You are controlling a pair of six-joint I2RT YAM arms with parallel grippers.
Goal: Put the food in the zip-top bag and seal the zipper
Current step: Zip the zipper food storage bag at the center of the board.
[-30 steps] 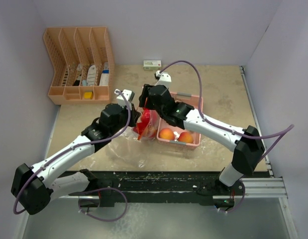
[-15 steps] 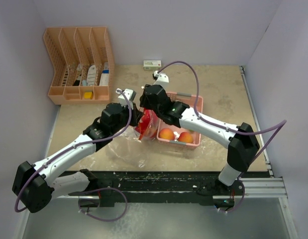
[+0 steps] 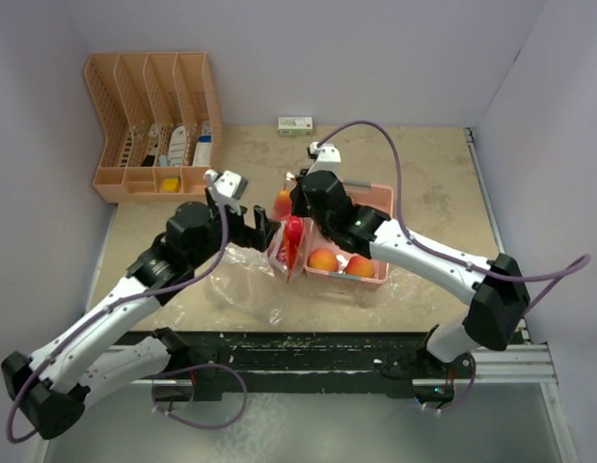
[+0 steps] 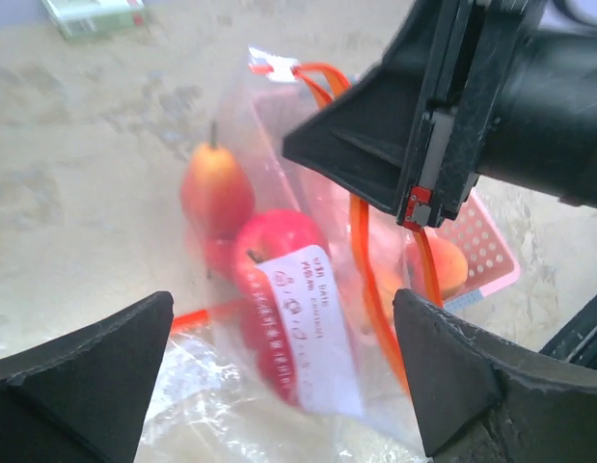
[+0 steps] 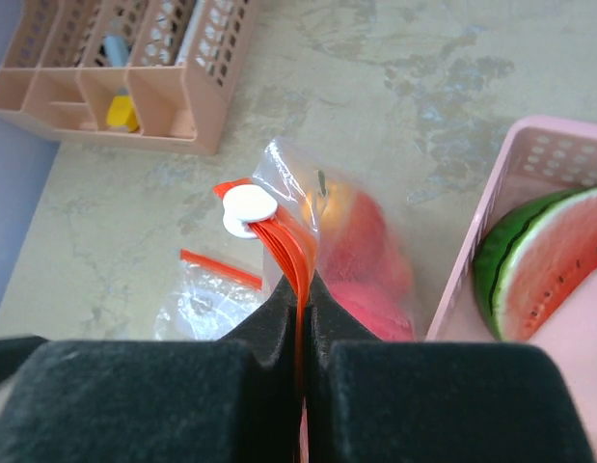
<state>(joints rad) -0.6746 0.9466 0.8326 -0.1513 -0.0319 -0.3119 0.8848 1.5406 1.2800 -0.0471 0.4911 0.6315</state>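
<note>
A clear zip-top bag (image 3: pixel 290 243) with an orange zipper (image 5: pixel 296 253) stands next to the pink basket (image 3: pixel 380 198). Inside it are a red apple (image 4: pixel 279 289) and a yellow-orange pear (image 4: pixel 216 188). My right gripper (image 3: pixel 298 200) (image 5: pixel 300 294) is shut on the zipper's edge, just below the white slider tab (image 5: pixel 248 208). My left gripper (image 3: pixel 257 227) (image 4: pixel 284 386) is open, its fingers standing wide on either side of the bag's lower half without touching it. Two peaches (image 3: pixel 324 258) and a watermelon slice (image 5: pixel 544 260) lie in the basket.
A second, flat clear bag (image 3: pixel 238 280) lies on the table under and left of the upright one. An orange desk organizer (image 3: pixel 153 125) stands at the back left. A small box (image 3: pixel 295 123) sits by the back wall.
My left gripper has opened, let go of the bag and risen a little. My right gripper has shut on the zipper, and the bag now stands more upright.
</note>
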